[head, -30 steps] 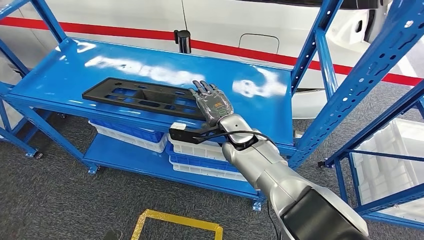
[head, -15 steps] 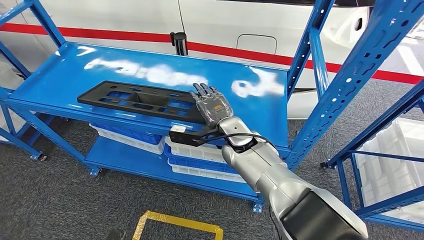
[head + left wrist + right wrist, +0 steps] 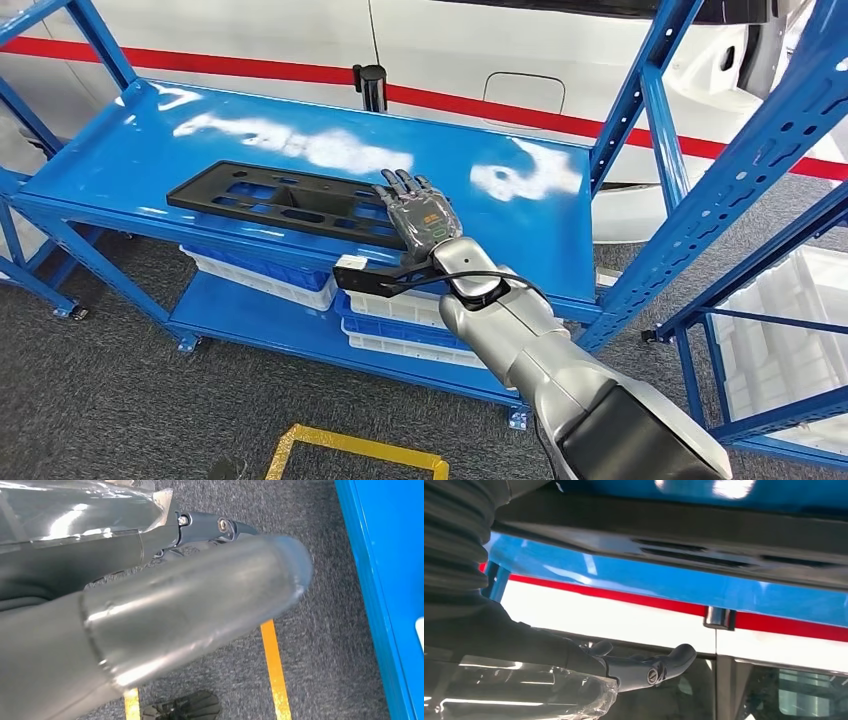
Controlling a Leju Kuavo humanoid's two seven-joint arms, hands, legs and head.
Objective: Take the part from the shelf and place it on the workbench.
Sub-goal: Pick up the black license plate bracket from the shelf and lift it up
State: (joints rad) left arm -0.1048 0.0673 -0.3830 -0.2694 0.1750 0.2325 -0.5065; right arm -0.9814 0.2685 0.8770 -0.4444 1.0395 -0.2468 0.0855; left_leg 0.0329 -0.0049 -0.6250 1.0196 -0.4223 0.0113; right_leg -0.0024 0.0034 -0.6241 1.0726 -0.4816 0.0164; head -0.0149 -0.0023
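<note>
1. While the silver right arm reaches forward, the right hand (image 3: pixel 420 212) lies palm-down with fingers extended, resting on the near end of the flat black perforated plastic part (image 3: pixel 285 200); whether it grips, I cannot tell.
2. Stretching away leftward from the hand, the part lies flat on the glossy blue metal shelf (image 3: pixel 520 225).
3. Below the hand, white and blue plastic crates (image 3: pixel 262 272) sit stacked on the lower level.
4. Beyond the hand stands a white car body behind a red barrier belt.

A long black part (image 3: pixel 285 203) is lying flat on the blue shelf (image 3: pixel 120 150) — the right hand (image 3: pixel 422 215) is resting over its near right end, fingers spread and pointing away. White and blue bins (image 3: pixel 262 275) are sitting on the lower shelf.
</note>
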